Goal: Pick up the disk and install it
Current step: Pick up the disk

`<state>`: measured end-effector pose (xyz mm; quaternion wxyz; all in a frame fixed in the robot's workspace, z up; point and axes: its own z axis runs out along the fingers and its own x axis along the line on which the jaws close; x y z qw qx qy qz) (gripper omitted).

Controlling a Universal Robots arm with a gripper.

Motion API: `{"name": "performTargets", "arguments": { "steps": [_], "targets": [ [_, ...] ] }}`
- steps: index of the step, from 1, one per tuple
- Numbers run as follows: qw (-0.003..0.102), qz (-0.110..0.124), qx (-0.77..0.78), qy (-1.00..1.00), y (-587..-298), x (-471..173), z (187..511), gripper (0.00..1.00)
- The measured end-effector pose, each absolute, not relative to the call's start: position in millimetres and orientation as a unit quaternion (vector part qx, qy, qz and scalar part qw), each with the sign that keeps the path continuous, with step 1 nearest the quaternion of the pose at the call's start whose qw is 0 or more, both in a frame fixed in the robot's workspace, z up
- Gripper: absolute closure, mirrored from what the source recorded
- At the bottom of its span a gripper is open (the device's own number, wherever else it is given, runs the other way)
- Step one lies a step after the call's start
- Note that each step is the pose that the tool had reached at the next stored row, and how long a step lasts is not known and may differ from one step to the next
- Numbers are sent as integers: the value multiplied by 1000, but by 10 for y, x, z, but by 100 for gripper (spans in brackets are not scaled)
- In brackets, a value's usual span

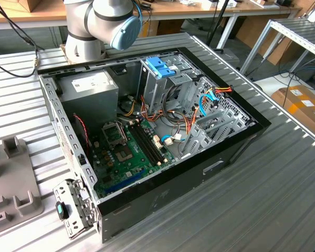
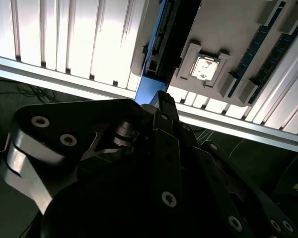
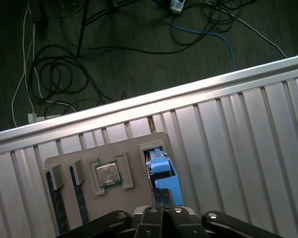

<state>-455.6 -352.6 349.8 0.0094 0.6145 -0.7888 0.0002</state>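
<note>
The disk point(image 3: 163, 171), dark with bright blue side rails, stands on edge in a slot of a grey holder tray point(image 3: 139, 144). My gripper point(image 3: 162, 199) hangs directly over its near end. In the second wrist view the gripper point(image 2: 161, 96) has its tip right against the blue rail of the disk point(image 2: 150, 89), whose dark body runs away from the camera. It does not grip the disk. The open computer case point(image 1: 236, 149) lies on the ribbed metal table in the exterior view, with a tall metal drive cage point(image 1: 158, 84) inside.
The holder tray also carries a processor chip point(image 3: 108, 174) and memory sticks point(image 3: 55, 198). Its corner point(image 1: 10, 178) sits at the exterior view's left. The table edge point(image 3: 139, 106) runs just past the tray, with cables on the floor beyond. The arm's base point(image 1: 94, 26) stands behind the case.
</note>
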Motion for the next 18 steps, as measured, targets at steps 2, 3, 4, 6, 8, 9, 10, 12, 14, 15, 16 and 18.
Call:
{"name": "performTargets", "arguments": {
  "steps": [2,3,4,6,8,9,10,12,14,15,16,18],
  "targets": [
    [9,0,616,-787,-3525,-4556,3498,89],
    [9,0,617,-787,-3525,-4556,3498,89],
    [9,0,617,-787,-3525,-4556,3498,89],
    [9,0,617,-787,-3525,-4556,3498,89],
    [9,0,617,-787,-3525,-4556,3498,89],
    [9,0,617,-787,-3525,-4556,3499,89],
    [9,0,618,-786,-3525,-4556,3499,89],
    [9,0,622,-783,-3525,-4548,3499,89],
    [9,0,631,-776,-3525,-4537,3498,89],
    [9,0,635,-772,-3525,-4533,3498,89],
    [9,1,641,-767,-3525,-4527,3498,89],
    [9,1,652,-758,-3526,-4504,3498,89]
  ]
}}
